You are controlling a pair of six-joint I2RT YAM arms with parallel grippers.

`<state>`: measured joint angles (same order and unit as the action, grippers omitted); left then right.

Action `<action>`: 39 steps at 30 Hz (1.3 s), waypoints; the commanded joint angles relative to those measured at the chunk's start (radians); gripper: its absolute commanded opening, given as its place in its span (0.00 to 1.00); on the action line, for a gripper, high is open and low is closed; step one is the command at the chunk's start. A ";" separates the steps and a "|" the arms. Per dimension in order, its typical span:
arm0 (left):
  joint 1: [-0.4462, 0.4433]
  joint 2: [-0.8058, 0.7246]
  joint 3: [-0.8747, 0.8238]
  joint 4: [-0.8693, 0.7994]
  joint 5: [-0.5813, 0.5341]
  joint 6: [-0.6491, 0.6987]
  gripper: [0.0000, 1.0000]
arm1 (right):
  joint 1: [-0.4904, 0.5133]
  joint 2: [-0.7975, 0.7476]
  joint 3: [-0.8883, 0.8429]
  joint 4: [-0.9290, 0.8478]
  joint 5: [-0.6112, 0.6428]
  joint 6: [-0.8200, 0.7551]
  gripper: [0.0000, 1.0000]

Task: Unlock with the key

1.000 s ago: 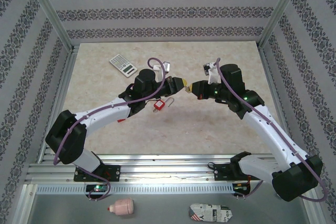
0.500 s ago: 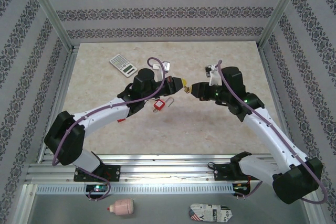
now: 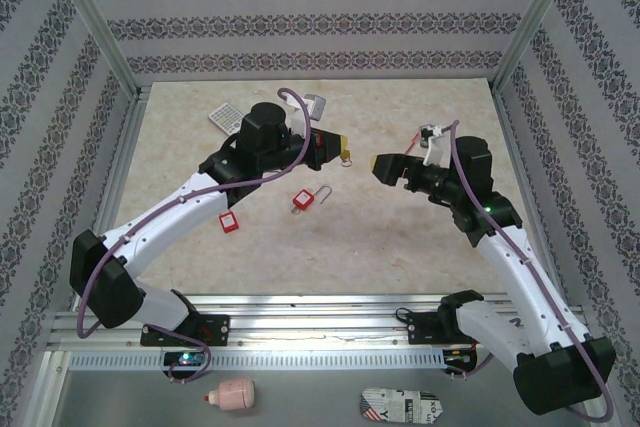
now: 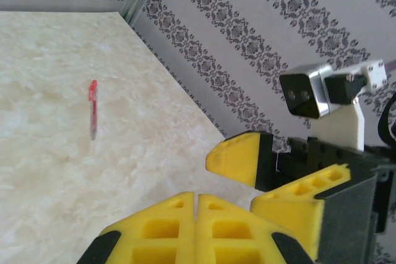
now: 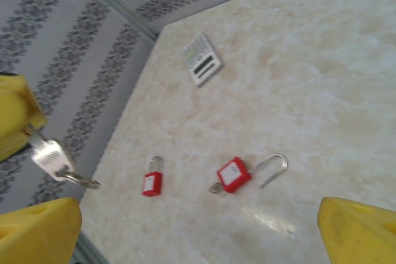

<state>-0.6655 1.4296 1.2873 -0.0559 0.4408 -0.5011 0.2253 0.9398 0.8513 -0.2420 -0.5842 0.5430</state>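
My left gripper [image 3: 341,147] hangs above the table's middle, shut on the key [image 3: 347,157]. In the right wrist view the key [image 5: 52,155], small and silvery with a ring, dangles from a yellow left fingertip [image 5: 12,115]. In the left wrist view the left gripper [image 4: 197,205] has its pads pressed together and the key is hidden. My right gripper [image 3: 381,167] faces it a short way to the right, open and holding nothing [image 5: 201,214]. Below lies a red padlock [image 5: 234,174] [image 3: 301,200] with its shackle swung open and a silvery tab at its base.
A second red padlock [image 5: 151,183] [image 3: 230,221] lies shut to the left. A calculator [image 5: 202,60] [image 3: 222,116] sits at the back left, partly under the left arm. A red pen [image 4: 93,108] lies on the table near the patterned wall.
The two grippers were tip to tip; now they are apart. My right gripper has opened and drawn back to the right. My left gripper has pulled back and up, keeping the key.
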 commanded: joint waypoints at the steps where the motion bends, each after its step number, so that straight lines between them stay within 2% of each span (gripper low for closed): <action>1: 0.009 -0.022 -0.013 -0.038 0.012 0.107 0.00 | 0.010 0.028 -0.035 0.242 -0.149 0.063 0.95; 4: 0.009 -0.017 -0.033 0.029 0.032 0.089 0.00 | 0.029 0.065 -0.045 0.395 -0.228 0.112 0.86; 7: 0.009 -0.018 -0.069 0.146 0.084 0.059 0.00 | 0.059 0.096 -0.033 0.403 -0.246 0.080 0.78; 12: 0.010 -0.009 -0.087 0.262 0.158 0.039 0.00 | 0.077 0.125 -0.038 0.394 -0.256 0.036 0.70; 16: 0.017 0.003 -0.090 0.313 0.201 0.018 0.00 | 0.075 0.122 -0.057 0.399 -0.261 0.020 0.59; 20: 0.018 0.003 -0.093 0.336 0.223 0.009 0.00 | 0.075 0.099 -0.069 0.400 -0.263 0.003 0.57; 25: 0.020 0.006 -0.104 0.363 0.241 0.002 0.00 | 0.069 0.075 -0.085 0.413 -0.279 0.010 0.50; 31: 0.020 0.026 -0.117 0.436 0.284 -0.030 0.00 | 0.070 0.068 -0.115 0.513 -0.344 0.066 0.41; 39: 0.021 0.038 -0.118 0.445 0.300 -0.030 0.00 | 0.050 0.054 -0.123 0.524 -0.360 0.084 0.32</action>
<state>-0.6521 1.4654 1.1755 0.3164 0.7067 -0.5240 0.2871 1.0122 0.7391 0.2314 -0.9112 0.6125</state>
